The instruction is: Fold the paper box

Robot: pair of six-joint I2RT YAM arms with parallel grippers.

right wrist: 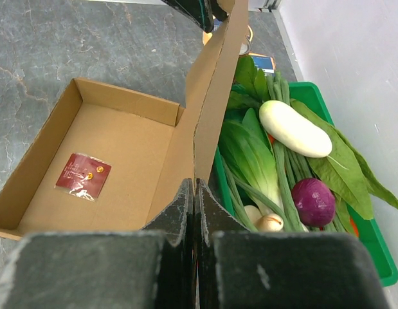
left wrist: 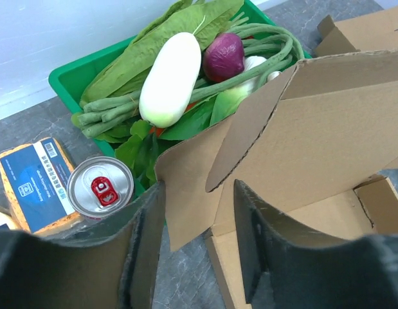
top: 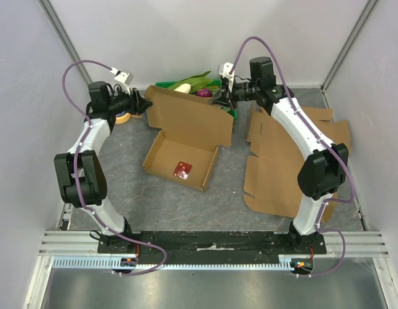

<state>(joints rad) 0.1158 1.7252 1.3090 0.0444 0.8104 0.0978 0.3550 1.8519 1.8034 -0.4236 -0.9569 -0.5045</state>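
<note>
- Black fingers of the left gripper [left wrist: 197, 192] stood parted closest to the lens, with the side flap [left wrist: 186, 193] of the paper box [top: 186, 145] between them. Whether the pads touched it could not be told.
- At the opposite end, the right gripper [right wrist: 195, 188] was pinched tight on the edge of the upright lid [right wrist: 215, 96], holding it vertical.
- The box's base [top: 163, 158] lay open on the grey, stone-patterned tabletop [top: 121, 177] with a small red sachet [right wrist: 83, 175] inside. The lid rose along the far side, just in front of the green crate [left wrist: 65, 78] of vegetables.
- Doing this step well probably meant closing on the flap near its crease, then turning it inward square to the lid while the right side held steady. A hard pull would likely bow the board or drag the light base.
- The box was matte brown corrugated card, thin and pre-scored, and the flap had a curved cut edge. The crate looked like glossy, rigid plastic.
</note>
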